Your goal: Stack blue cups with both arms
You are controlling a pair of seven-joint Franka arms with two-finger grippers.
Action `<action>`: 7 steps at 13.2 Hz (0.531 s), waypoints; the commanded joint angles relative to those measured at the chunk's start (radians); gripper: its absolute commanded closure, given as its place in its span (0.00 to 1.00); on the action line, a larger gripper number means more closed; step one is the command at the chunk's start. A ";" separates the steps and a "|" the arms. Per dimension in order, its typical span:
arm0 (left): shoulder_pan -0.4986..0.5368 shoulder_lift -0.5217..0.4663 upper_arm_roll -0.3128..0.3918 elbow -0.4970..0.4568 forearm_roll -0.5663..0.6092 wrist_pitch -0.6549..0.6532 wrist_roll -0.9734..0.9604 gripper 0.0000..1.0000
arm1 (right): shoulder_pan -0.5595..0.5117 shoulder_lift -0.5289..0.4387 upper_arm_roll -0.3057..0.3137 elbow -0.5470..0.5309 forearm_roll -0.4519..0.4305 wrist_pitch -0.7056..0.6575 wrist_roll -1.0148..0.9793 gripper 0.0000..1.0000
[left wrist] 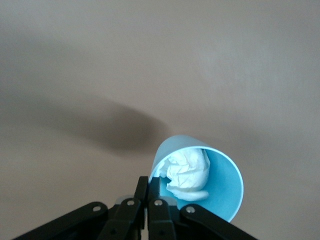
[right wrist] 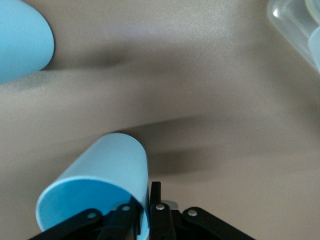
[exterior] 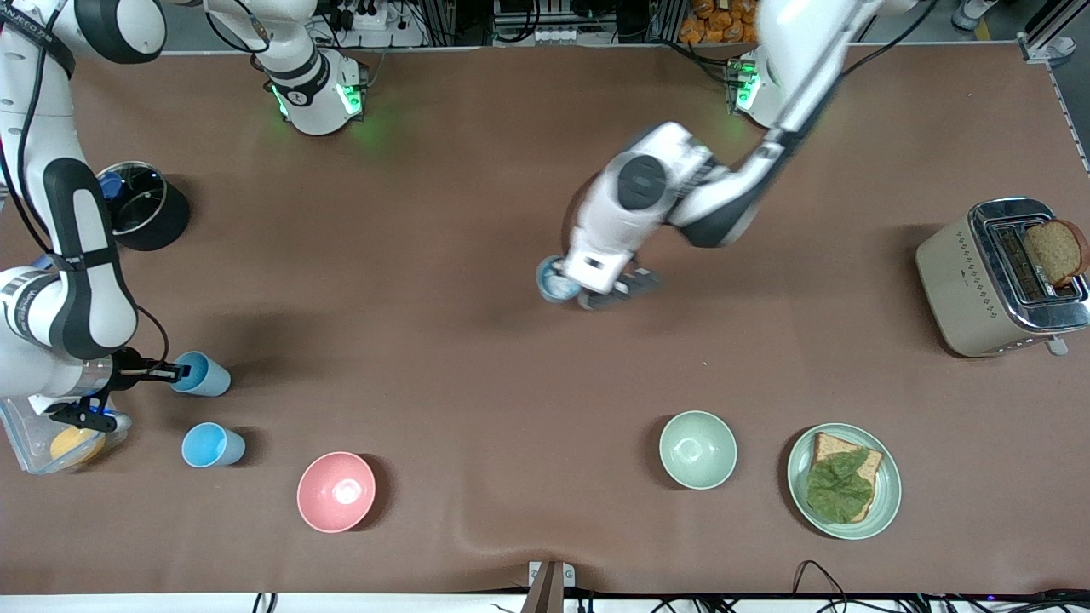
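Note:
My left gripper [exterior: 569,288] hangs over the middle of the table, shut on the rim of a blue cup [exterior: 552,279]. In the left wrist view the left gripper [left wrist: 154,182] pinches the cup [left wrist: 220,185], which holds crumpled white paper [left wrist: 187,172]. At the right arm's end of the table my right gripper [exterior: 174,372] is closing on the wall of a tilted blue cup [exterior: 203,374]; the right wrist view shows the right gripper [right wrist: 146,197] with one finger inside that cup [right wrist: 107,165]. Another blue cup [exterior: 213,445] [right wrist: 20,40] rests on the table nearer the front camera.
A clear container [exterior: 25,430] [right wrist: 292,30] with something yellow sits by the right gripper. A black pot [exterior: 166,223], pink bowl [exterior: 335,491], pale green bowl [exterior: 697,449], plate [exterior: 890,485] with bread and lettuce, and toaster [exterior: 954,281] also stand on the brown table.

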 commanded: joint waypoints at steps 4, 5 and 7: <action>-0.207 0.187 0.082 0.159 0.234 -0.017 -0.242 1.00 | 0.048 -0.158 0.004 -0.009 0.008 -0.251 0.008 1.00; -0.238 0.183 0.109 0.157 0.239 -0.017 -0.240 0.93 | 0.067 -0.195 0.004 -0.004 0.005 -0.317 0.008 1.00; -0.250 0.171 0.126 0.157 0.245 -0.017 -0.234 0.00 | 0.127 -0.267 0.004 0.002 -0.004 -0.448 0.010 1.00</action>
